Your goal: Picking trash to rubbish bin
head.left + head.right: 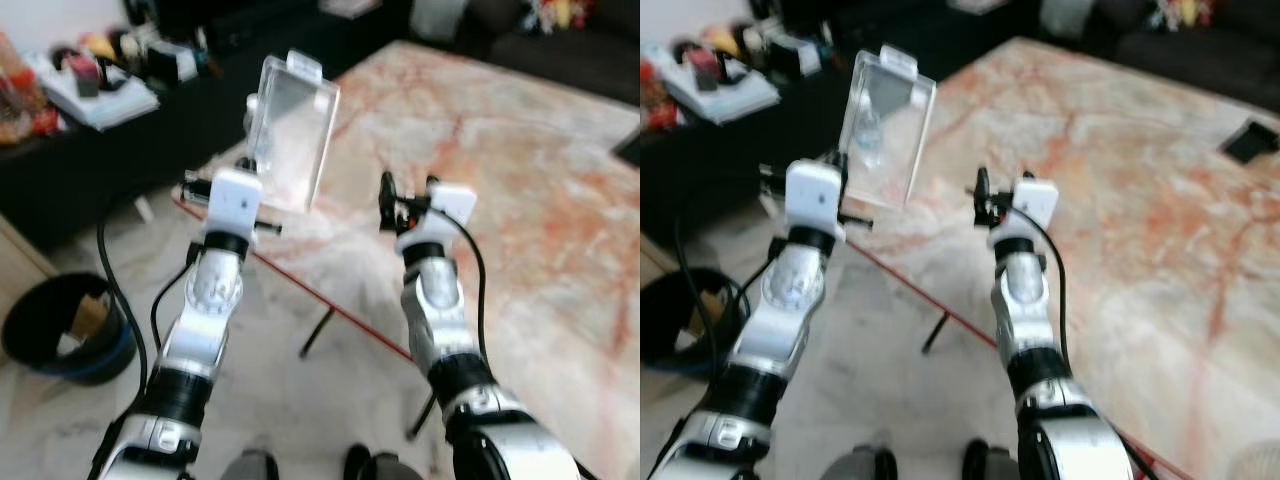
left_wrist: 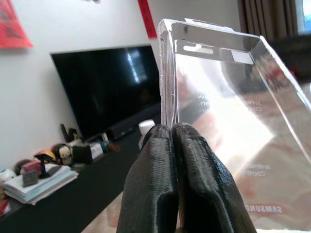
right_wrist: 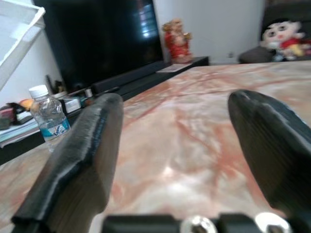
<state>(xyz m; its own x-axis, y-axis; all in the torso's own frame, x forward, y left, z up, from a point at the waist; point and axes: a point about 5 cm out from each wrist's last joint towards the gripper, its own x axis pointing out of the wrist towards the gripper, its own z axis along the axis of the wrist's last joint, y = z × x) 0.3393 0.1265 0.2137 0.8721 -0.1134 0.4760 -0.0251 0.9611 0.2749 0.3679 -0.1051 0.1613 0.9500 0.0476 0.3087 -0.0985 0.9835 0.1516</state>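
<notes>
The clear rectangular plastic package (image 2: 228, 126), pinched along its edge by the left gripper (image 2: 171, 141), bears the brand name "SAMSUNG", printed small near its lower corner and seen mirrored through the plastic. Further faint lines of print run across the same transparent face, too blurred and reversed to be read. The small clear water bottle with a white cap (image 3: 48, 119) carries a blue and white label whose wording cannot be made out.

Marble-topped table (image 1: 520, 170), dark television (image 2: 107, 87), pale floor (image 1: 290, 400)
</notes>
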